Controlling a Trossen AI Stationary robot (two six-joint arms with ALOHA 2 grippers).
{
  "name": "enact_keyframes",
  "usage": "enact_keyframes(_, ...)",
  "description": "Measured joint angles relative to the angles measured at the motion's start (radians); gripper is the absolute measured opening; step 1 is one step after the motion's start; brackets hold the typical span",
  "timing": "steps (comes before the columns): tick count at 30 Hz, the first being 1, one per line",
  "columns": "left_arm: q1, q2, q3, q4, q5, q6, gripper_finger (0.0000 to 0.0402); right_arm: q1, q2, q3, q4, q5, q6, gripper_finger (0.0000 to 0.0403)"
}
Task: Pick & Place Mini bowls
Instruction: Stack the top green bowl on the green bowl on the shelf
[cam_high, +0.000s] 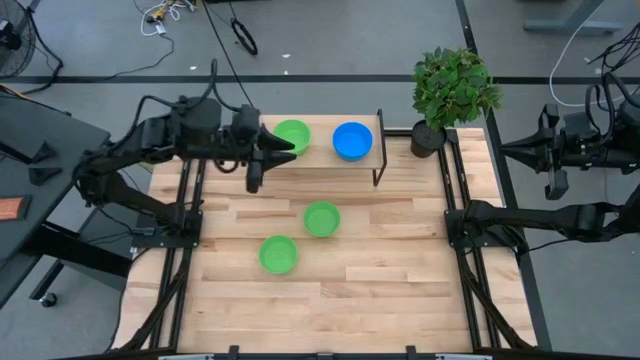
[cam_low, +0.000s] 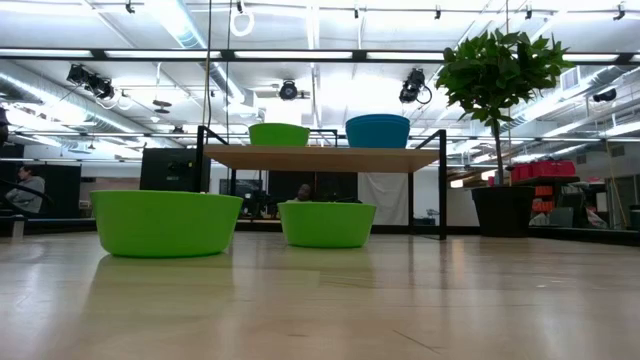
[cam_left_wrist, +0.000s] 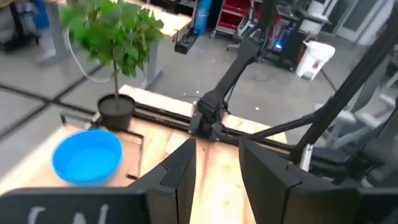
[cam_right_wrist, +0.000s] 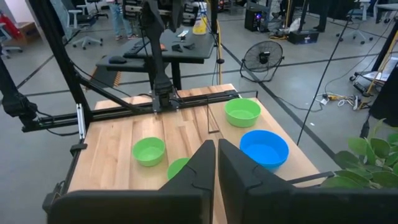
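Left end effector (cam_high: 287, 143) released beside shelf (cam_high: 375, 160), right end effector (cam_high: 510, 150) clenched; pale wood table (cam_high: 400, 270), grey floor

A light wooden table (cam_high: 400, 290) carries two green bowls (cam_high: 322, 218) near its middle; a raised shelf (cam_high: 320, 158) at the far edge holds a green bowl (cam_high: 293, 133) and a blue bowl (cam_high: 352, 141); a potted plant (cam_high: 452, 92) stands right.

left end effector (cam_left_wrist: 216, 171): fingers (cam_left_wrist: 177, 177) apart, nothing between, wooden bench (cam_left_wrist: 217, 186) below | blue bowl (cam_left_wrist: 87, 155): on raised shelf (cam_left_wrist: 134, 146), upright | potted plant (cam_left_wrist: 115, 37): just beyond bowl | other arm's base (cam_left_wrist: 208, 115): at bench's far edge
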Motion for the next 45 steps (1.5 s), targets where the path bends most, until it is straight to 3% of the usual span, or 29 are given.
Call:
enact_keyframes(10,0.000,0.074,0.000,-0.003,0.000,-0.167,0.0126,0.000,0.000,0.000,0.000,0.000,0.000,0.0023)
enact_keyframes(45,0.043,0.265,-0.001,0.036,-0.065,-0.098,0.0126,0.000,0.000,0.000,0.000,0.000,0.000,0.0023)
